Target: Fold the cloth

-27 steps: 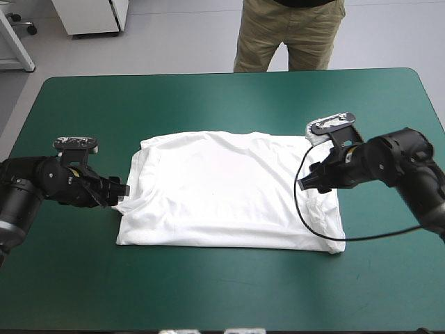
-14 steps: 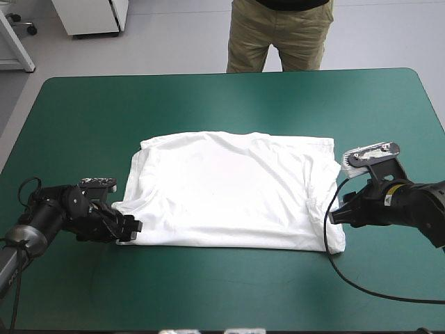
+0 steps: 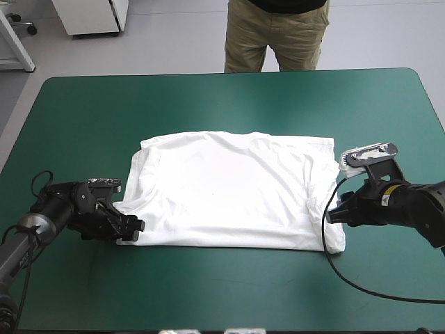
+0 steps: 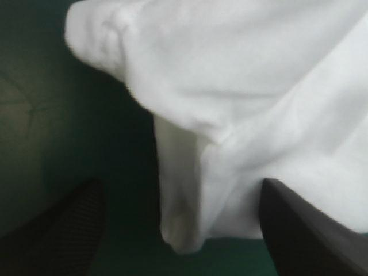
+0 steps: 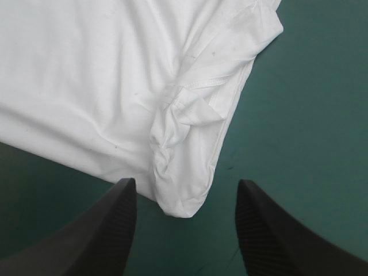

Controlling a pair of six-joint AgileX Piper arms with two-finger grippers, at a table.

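While flat, T-shirt (image 3: 222, 188) between grippers (image 3: 136, 227) (image 3: 331, 213).

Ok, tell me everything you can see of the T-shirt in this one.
The T-shirt is white, soft-looking fabric, lightly wrinkled, spread flat as a rough rectangle mid-table on the teal-green cover. A stitched hem and bunched creases show at its near right corner. The near left corner lies between the left gripper's open black fingers; the right gripper is high above the near right corner; neither is clamped on it.

T-shirt (image 3: 229, 191) on table (image 3: 229, 104) | left gripper (image 3: 139, 227) near-left corner | right gripper (image 3: 328, 214) near-right corner
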